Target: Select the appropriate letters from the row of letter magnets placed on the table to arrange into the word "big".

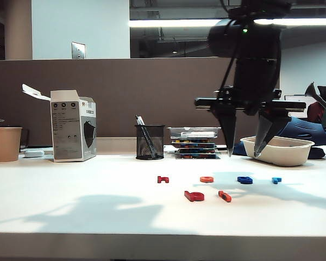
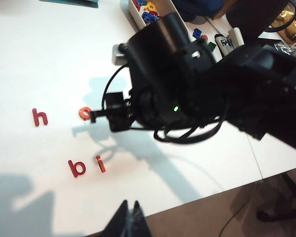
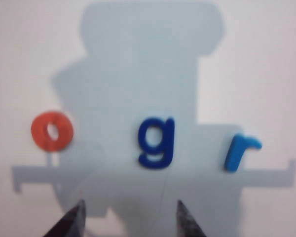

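Nearest the table's (image 1: 70, 217) grey front edge lie the dark red b (image 1: 194, 196) and the orange-red i (image 1: 225, 196), side by side and apart from each other. Behind them runs the row: a dark red h (image 1: 163, 179), the orange o (image 1: 206, 179), the dark blue g (image 1: 244, 180) and a light blue r (image 1: 276, 180), all flat and separate. My right pincer (image 1: 245, 152) hangs above the g, well clear of the table, jaws spread wide and empty. My left pincer (image 2: 129, 222) shows only its dark fingertips, pressed together with nothing between them, beside the front edge. Farther back stand a mesh pen cup (image 1: 150, 142), a stack of trays (image 1: 195, 142), a shallow white bowl (image 1: 277, 150), a white carton (image 1: 73, 126) and a paper cup (image 1: 6, 144).
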Robot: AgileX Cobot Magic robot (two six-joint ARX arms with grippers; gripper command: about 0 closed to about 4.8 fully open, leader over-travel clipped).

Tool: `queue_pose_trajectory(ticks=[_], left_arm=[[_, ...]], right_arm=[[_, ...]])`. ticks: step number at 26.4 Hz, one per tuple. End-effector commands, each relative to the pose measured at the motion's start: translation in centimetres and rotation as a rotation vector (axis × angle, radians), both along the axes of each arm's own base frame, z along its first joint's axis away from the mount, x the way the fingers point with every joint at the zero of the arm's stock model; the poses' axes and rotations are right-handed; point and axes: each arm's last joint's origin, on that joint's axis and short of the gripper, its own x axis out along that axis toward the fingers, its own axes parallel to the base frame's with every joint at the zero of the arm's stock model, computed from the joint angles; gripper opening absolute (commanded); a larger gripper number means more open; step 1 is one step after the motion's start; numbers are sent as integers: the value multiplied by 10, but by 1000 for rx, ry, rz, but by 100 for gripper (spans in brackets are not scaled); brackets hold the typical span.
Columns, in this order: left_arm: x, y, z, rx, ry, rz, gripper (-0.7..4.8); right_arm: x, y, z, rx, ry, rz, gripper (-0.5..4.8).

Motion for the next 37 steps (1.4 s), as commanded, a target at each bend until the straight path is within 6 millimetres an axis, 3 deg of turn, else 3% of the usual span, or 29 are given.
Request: queue_pose_trajectory(ticks=[1, 8, 21, 37], left_arm=[[-1, 1, 2, -12, -9, 0, -5], [-1, 1, 2, -12, -9, 1, -5], [0, 1, 2, -12, -9, 1, -5], [0, 1, 2, -12, -9, 1, -5]], right_arm=[[7, -3, 3, 20, -50, 26, 230], [19, -12, -11, 48, -22, 13, 230], [28, -9, -35, 63, 21, 24, 230], [29, -8, -42, 53, 37, 22, 208]])
